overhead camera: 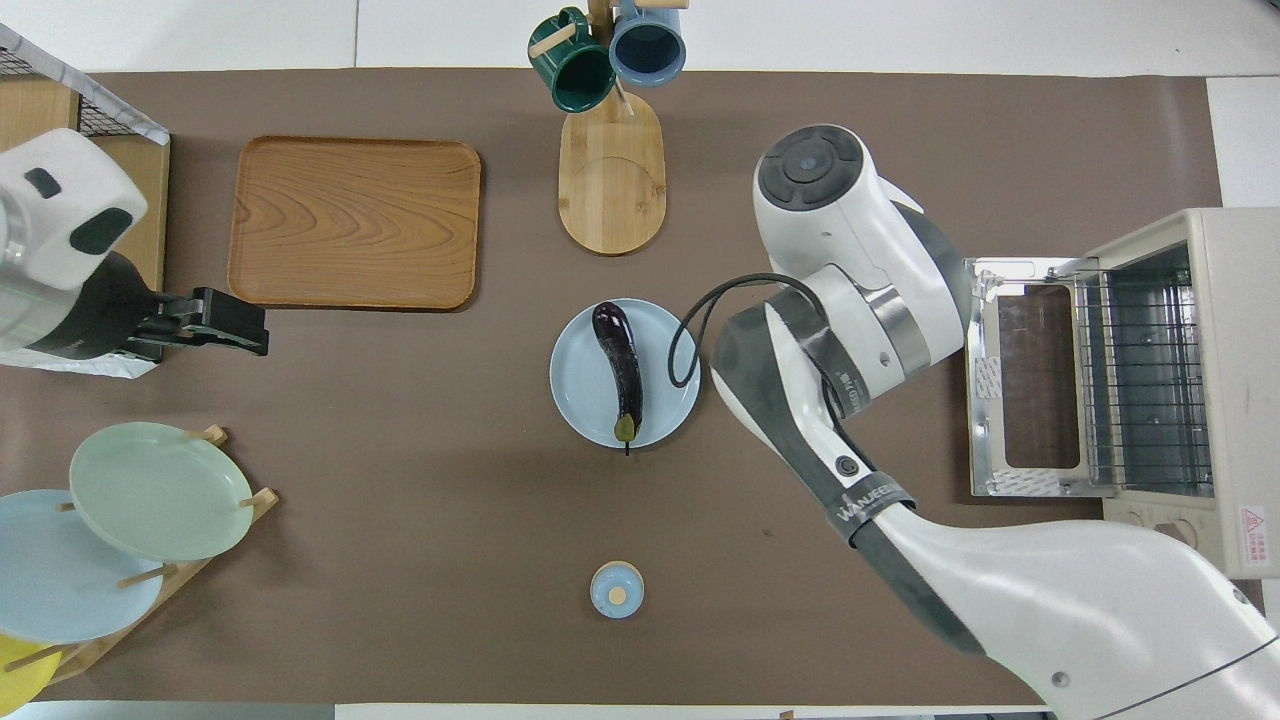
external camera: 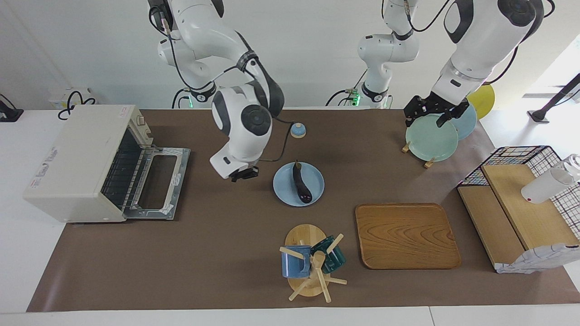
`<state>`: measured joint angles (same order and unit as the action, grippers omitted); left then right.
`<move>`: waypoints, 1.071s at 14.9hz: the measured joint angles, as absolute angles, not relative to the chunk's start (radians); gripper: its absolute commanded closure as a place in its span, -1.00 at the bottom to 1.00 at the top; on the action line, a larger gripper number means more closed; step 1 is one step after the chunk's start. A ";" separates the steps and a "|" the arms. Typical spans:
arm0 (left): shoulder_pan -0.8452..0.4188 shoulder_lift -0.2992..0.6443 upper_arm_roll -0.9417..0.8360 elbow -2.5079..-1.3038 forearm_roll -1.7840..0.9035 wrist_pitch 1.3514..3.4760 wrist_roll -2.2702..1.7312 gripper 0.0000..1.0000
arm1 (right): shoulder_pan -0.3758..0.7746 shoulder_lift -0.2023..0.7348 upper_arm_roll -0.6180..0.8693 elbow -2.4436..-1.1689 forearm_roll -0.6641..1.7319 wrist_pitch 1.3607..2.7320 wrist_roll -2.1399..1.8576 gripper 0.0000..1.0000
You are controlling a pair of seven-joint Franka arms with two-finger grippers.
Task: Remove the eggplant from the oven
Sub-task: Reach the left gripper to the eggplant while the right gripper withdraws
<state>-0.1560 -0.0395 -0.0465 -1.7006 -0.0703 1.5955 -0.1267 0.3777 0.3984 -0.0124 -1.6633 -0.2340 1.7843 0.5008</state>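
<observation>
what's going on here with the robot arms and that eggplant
The eggplant lies on a light blue plate mid-table, out of the oven, whose door hangs open. The right claw hangs over the table between plate and oven, holding nothing. The left claw waits over the table between the plate rack and the wooden tray.

A robotics lab, probably. Two white robot arms [external camera: 244,113] stand at a brown-covered table [external camera: 217,253]. Kitchen props include a toaster oven [external camera: 77,163].
</observation>
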 measured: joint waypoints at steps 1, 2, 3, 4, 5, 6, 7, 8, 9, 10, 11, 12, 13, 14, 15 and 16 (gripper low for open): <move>-0.194 -0.038 -0.050 -1.727 -0.072 1.634 -0.157 -1.00 | 0.342 0.379 -0.013 -1.754 -0.256 1.857 0.491 0.95; -0.239 -0.036 -0.054 -1.757 -0.076 1.680 -0.196 -1.00 | 0.307 0.364 -0.013 -1.831 -0.268 1.922 0.483 0.95; -0.284 -0.030 -0.057 -1.784 -0.085 1.728 -0.233 -1.00 | 0.276 0.351 -0.013 -1.885 -0.274 1.962 0.476 0.95; -0.323 -0.018 -0.059 -1.804 -0.098 1.774 -0.261 -1.00 | 0.257 0.338 -0.013 -1.921 -0.275 1.979 0.465 0.93; -0.354 0.001 -0.060 -1.814 -0.113 1.815 -0.282 -1.00 | 0.251 0.327 -0.013 -1.943 -0.275 1.985 0.458 0.92; -0.384 0.026 -0.061 -1.820 -0.125 1.862 -0.310 -1.00 | 0.249 0.316 -0.012 -1.962 -0.275 1.990 0.456 0.92; -0.418 0.058 -0.061 -1.823 -0.130 1.912 -0.343 -1.00 | 0.245 0.306 -0.012 -1.980 -0.275 2.002 0.456 0.91; -0.455 0.094 -0.061 -1.825 -0.132 1.963 -0.379 -1.00 | 0.238 0.299 -0.013 -1.996 -0.277 2.014 0.454 0.90; -0.488 0.131 -0.062 -1.826 -0.132 2.015 -0.413 -1.00 | 0.229 0.295 -0.012 -2.008 -0.282 2.021 0.443 0.90; -0.518 0.167 -0.062 -1.827 -0.132 2.065 -0.441 -1.00 | 0.217 0.292 -0.012 -2.016 -0.290 2.024 0.428 0.90; -0.540 0.200 -0.062 -1.827 -0.132 2.106 -0.462 -1.00 | 0.203 0.291 -0.012 -2.022 -0.298 2.026 0.417 0.89; -0.555 0.230 -0.062 -1.827 -0.132 2.140 -0.471 -1.00 | 0.188 0.290 -0.012 -2.027 -0.304 2.029 0.407 0.89; -0.566 0.256 -0.062 -1.827 -0.132 2.172 -0.473 -1.00 | 0.174 0.290 -0.012 -2.031 -0.309 2.031 0.392 0.89; -0.579 0.281 -0.061 -1.827 -0.133 2.201 -0.474 -1.00 | 0.161 0.289 -0.012 -2.034 -0.312 2.032 0.372 0.88; -0.593 0.306 -0.061 -1.827 -0.133 2.229 -0.479 -1.00 | 0.151 0.289 -0.012 -2.036 -0.314 2.033 0.354 0.87; -0.606 0.330 -0.061 -1.827 -0.133 2.258 -0.486 -1.00 | 0.146 0.287 -0.010 -2.038 -0.314 2.036 0.339 0.87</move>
<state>-0.6055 0.3296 -0.0613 -1.8268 -0.1329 2.2576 -0.4855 0.1459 0.2869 -0.0104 -2.0375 -0.3140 2.0361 0.3392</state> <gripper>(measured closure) 0.000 0.938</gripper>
